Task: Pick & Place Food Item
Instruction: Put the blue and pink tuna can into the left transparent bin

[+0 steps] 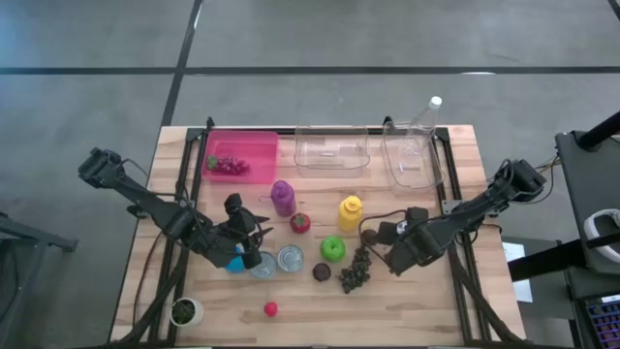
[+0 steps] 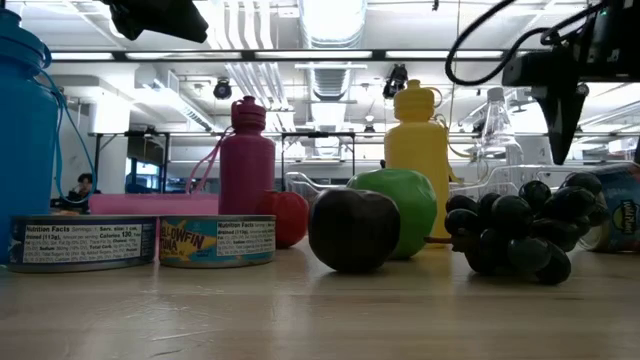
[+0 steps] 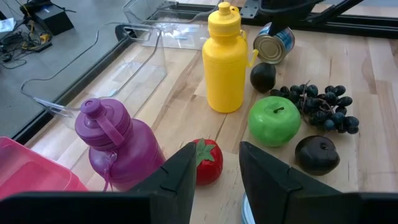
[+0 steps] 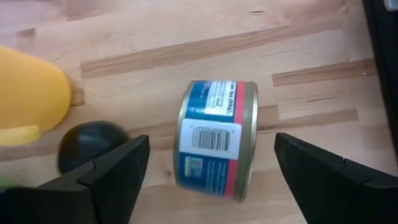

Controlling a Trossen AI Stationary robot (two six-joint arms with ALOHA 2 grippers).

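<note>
A blue-and-red labelled can (image 4: 214,140) lies on its side on the table, beside a dark round fruit (image 4: 87,146) and the yellow bottle (image 1: 350,211). My right gripper (image 4: 211,180) is open above the can, one finger on either side of it, touching nothing. The can also shows in the left wrist view (image 3: 277,42). My left gripper (image 3: 217,168) is open and empty, above the table near the red tomato (image 3: 205,162) and the purple bottle (image 3: 118,146). In the high view the left gripper (image 1: 258,233) is left of centre and the right gripper (image 1: 392,240) is right of centre.
A green apple (image 1: 332,248), a dark plum (image 1: 322,272) and dark grapes (image 1: 356,273) lie mid-table. Two upright cans (image 1: 291,258) and a blue bottle (image 1: 237,260) stand near the left gripper. A pink bin (image 1: 257,145) with grapes and two clear bins (image 1: 333,150) stand at the far edge.
</note>
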